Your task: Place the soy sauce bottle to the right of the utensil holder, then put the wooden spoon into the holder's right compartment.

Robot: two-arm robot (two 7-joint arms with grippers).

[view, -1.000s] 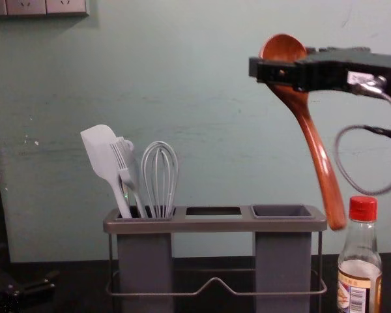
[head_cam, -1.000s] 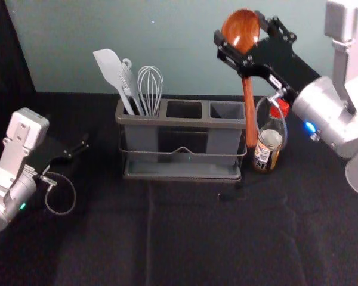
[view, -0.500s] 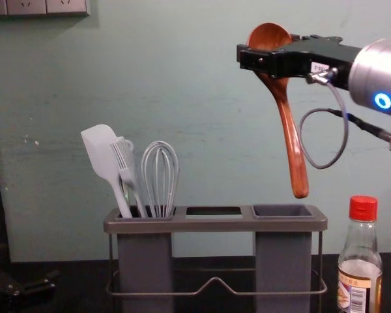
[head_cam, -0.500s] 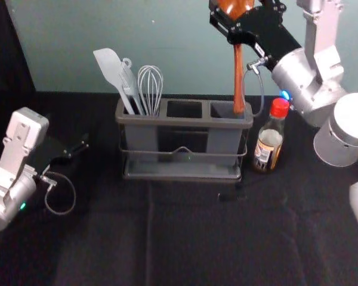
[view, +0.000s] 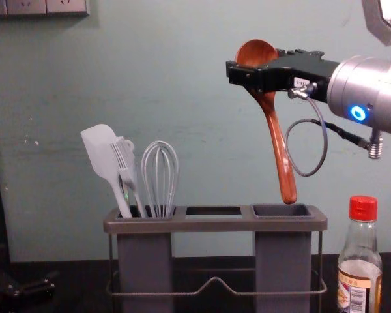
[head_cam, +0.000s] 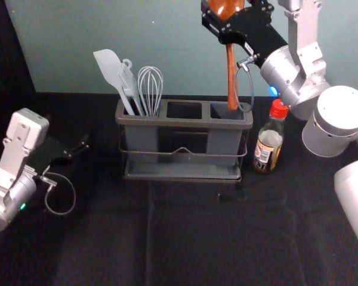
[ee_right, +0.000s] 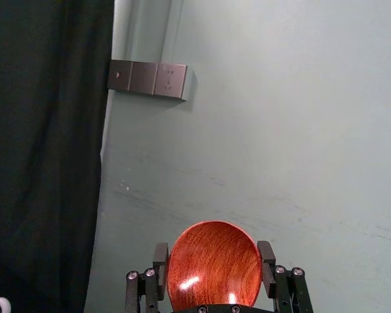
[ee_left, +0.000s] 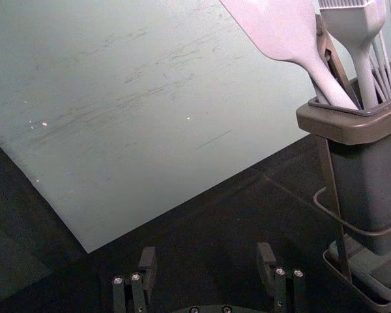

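Observation:
My right gripper is shut on the bowl of the wooden spoon, handle hanging down over the right compartment. In the chest view the spoon has its handle tip just above that compartment's opening. The right wrist view has the spoon's bowl between the fingertips of the right gripper. The grey utensil holder stands upright; the soy sauce bottle with red cap stands to its right. My left gripper is parked at the left, open in the left wrist view.
A white spatula, a brush and a whisk stand in the holder's left compartment. The wall rises behind the holder. The right forearm reaches in above and behind the bottle.
The right gripper has carried the spoon leftward, from beside the holder to above its right compartment; most recently it also lowered slightly. Holder, bottle and left arm have stayed still.

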